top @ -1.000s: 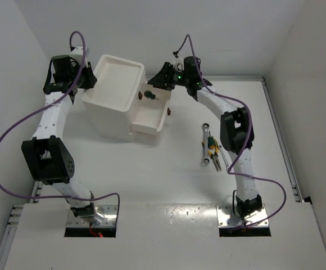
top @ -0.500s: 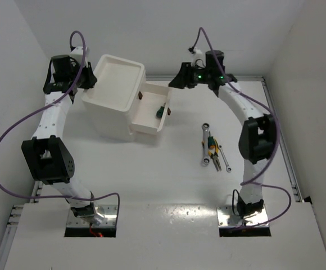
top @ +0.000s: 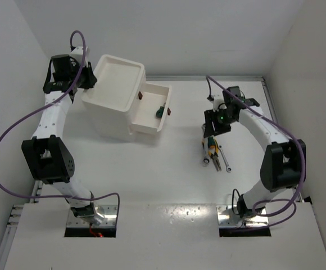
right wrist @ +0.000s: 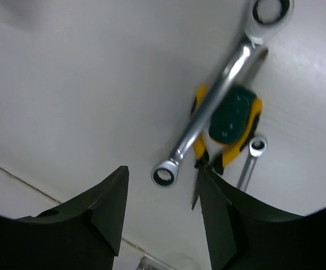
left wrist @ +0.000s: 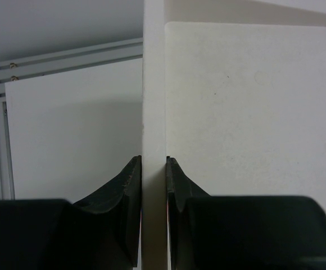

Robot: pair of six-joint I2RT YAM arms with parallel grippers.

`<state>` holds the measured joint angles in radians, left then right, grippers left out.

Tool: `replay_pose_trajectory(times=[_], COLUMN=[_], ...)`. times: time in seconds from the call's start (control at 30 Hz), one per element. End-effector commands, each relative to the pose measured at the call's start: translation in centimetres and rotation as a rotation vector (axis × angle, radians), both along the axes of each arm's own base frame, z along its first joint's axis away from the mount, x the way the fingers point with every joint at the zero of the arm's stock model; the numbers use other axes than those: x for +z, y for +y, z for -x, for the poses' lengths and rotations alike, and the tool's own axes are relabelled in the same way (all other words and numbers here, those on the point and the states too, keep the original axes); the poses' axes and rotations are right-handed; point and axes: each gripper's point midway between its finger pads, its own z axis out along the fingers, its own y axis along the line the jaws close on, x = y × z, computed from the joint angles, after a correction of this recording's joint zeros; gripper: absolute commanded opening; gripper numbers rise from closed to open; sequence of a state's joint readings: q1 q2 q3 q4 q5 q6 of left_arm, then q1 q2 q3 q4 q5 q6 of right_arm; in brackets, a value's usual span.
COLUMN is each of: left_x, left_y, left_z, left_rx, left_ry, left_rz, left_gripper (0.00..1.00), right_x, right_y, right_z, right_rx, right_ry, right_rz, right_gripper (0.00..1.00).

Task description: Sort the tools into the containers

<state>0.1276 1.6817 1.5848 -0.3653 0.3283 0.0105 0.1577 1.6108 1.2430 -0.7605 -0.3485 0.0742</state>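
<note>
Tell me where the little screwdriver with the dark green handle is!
In the top view, the short dark-green-handled screwdriver lies inside the pulled-out white drawer, near its small red-brown handle, just right of the white plastic cabinet.

- Your long wrench (right wrist: 213, 98) is bare polished metal, mirror-glossy; the small wrench (right wrist: 247, 171) looks the same
- The pliers (right wrist: 230, 115) have smooth yellow and black grips, plastic or rubber, you cannot tell which
- The cabinet (left wrist: 247, 101) is matt white plastic, faintly grainy
- The desk (right wrist: 67, 73) is smooth, white, softly sheened
- The jaws of your left gripper (left wrist: 153, 169) and right gripper (right wrist: 162, 180) are matt black plastic
</note>
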Motion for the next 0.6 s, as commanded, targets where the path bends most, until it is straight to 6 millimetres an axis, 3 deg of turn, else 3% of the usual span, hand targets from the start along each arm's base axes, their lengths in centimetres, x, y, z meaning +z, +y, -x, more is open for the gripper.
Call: replay_pose_trajectory(times=[0.0, 0.13, 0.57], left_x=[-8.5, -8.5, -8.5], left_y=[-2.8, -2.8, -2.5], left_z=[3.5, 3.8, 4.2], left_rx=[-0.052, -0.052, -0.036], left_ry=[0.329, 0.329, 0.33], left_rz=[0.116, 0.116, 0.104], left_gripper=[0.0, 0.0, 0.0], right_x=[-1.7, -3.2, -5.9], right_y=[-3.4, -4.6, -3.4], right_z=[1.7, 1.7, -1.8], right_rx=[-0.119, -0.208, -0.215], right_ry=[0.062, 0.113, 0.149], right_rz=[0.151, 0.156, 0.122], right_gripper=[0.54, 0.51, 0.51])
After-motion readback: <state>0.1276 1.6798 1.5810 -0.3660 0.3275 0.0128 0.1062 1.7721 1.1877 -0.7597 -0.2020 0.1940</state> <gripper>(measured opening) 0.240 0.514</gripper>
